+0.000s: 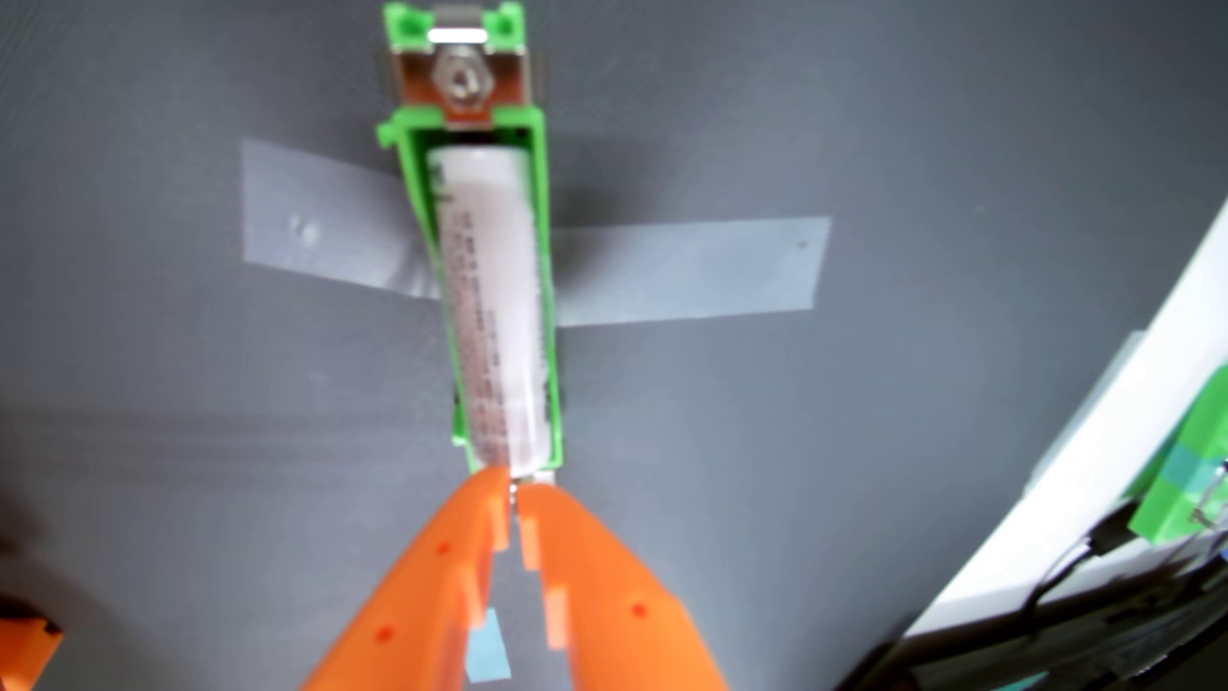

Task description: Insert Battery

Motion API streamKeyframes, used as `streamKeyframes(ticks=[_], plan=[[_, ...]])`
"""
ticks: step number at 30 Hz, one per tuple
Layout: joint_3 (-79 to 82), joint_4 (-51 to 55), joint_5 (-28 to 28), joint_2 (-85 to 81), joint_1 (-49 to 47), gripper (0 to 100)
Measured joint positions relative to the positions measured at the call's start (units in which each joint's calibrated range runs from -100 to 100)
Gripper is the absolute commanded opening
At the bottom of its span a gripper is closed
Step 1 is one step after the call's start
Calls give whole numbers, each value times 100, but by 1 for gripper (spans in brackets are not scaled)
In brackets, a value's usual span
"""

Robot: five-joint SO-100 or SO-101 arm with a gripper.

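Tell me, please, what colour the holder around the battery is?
Bright green: the holder shows best in the wrist view, cradling the white battery.

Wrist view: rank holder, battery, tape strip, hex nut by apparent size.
1. Tape strip, the widest span, running under the holder.
2. Holder.
3. Battery, sitting inside the holder.
4. Hex nut.
The nut lies closer to the camera than the tape, so its rank is apparent only.

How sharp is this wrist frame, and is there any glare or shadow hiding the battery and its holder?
In the wrist view the whole frame is soft: print on the white battery is unreadable and the orange gripper has smeared edges. The green holder casts a dark shadow to its right, the metal contact shows a bright glint, and the tape looks washed out.
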Motion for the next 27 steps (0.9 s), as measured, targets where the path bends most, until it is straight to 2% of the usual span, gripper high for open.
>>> streamKeyframes(ticks=[27], plan=[[235, -368, 0, 0, -74, 2]])
